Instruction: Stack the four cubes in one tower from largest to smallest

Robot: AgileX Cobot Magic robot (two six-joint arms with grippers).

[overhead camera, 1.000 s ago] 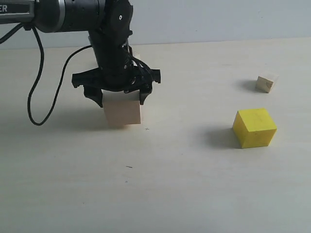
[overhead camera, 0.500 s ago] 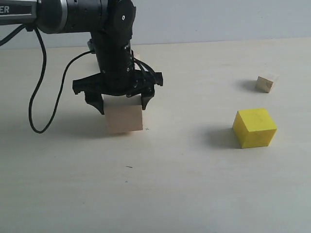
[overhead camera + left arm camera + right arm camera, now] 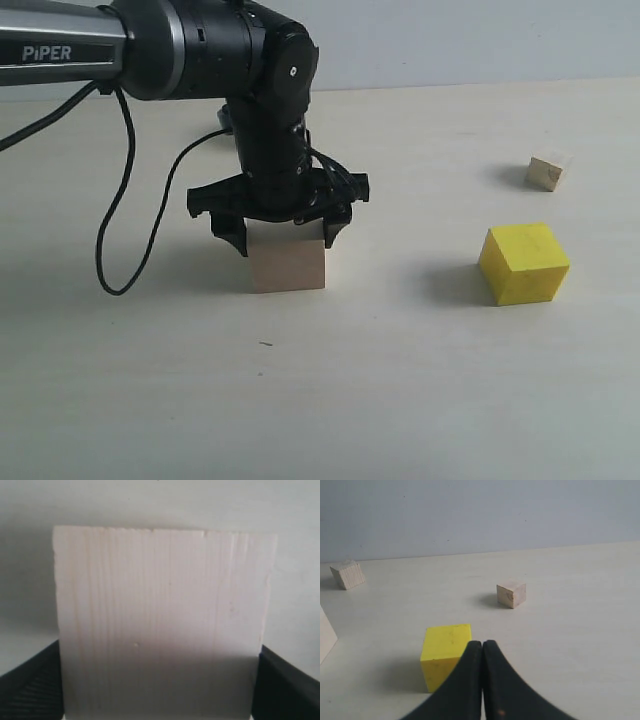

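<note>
The left gripper (image 3: 283,238) is standing spread wide over the large pale wood cube (image 3: 288,265). Its jaws are pressing on two opposite side faces near the top, and the cube is sitting between them with its base seemingly resting on the tabletop (image 3: 400,400). I am judging that block to be rigid, fairly light and dry-surfaced, unlikely to crush or slide. Taking it by flat parallel faces, centred, is looking like the safe hold, since an off-centre pinch could twist it. The right gripper (image 3: 482,645) is hanging pressed shut with nothing in it, the yellow cube (image 3: 445,652) lying just ahead of its tips. The left wrist view is showing wood grain filling the frame and the black pads (image 3: 30,687) lying flush against the cube's sides, which the exterior view is only hinting at. The right wrist view is showing a small wood cube (image 3: 511,594) beyond the yellow one and a second small wood cube (image 3: 347,574) farther off. The exterior view is showing only one of them, the arm apparently hiding the other.
</note>
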